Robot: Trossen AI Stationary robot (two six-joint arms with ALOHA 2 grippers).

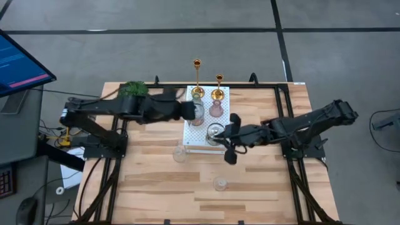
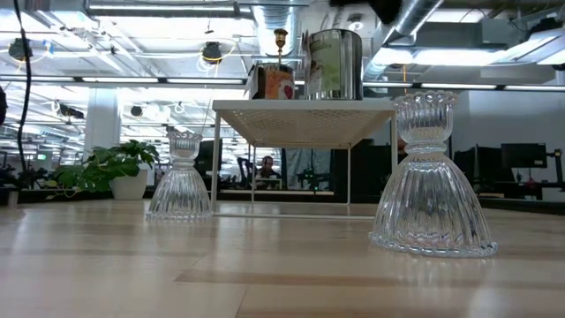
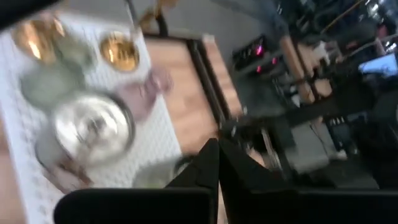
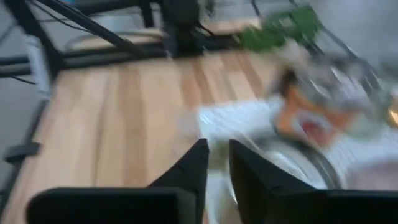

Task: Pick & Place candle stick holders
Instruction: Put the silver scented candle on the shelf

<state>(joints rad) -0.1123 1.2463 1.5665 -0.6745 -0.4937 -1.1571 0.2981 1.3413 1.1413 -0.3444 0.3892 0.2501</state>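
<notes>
Left gripper (image 3: 214, 163): jaws clenched, tips together, nothing between them, hanging over the white dotted board (image 1: 190, 136) near its 9 o'clock edge. Right gripper (image 4: 216, 163): jaws nearly together with a slim gap; cannot tell whether anything is caught. It sits at the board's 4 o'clock corner, beside a silvery tin can.

On the board, seen from above: 2 gold stick holders at 12 o'clock (image 1: 197, 80) and 1 o'clock (image 1: 219, 87), a pinkish glass holder (image 1: 216, 110) at centre right, a silvery tin can (image 1: 197, 114) next to the left jaws.

Off the board, on the bench (image 1: 262, 187): 2 clear glass cups, one just past the board's 7 o'clock corner (image 1: 180, 153), one well apart at 6 o'clock (image 1: 220, 183). The low view shows both standing upright. Leafy plant (image 1: 133, 89) at the bench's 10 o'clock corner.

Step, as I judge it: several holders placed, both arms between grasps. Next move calls for opening the jaws, lowering squarely over 1 bench cup and gripping its narrow neck; ribbed glass may slip.
</notes>
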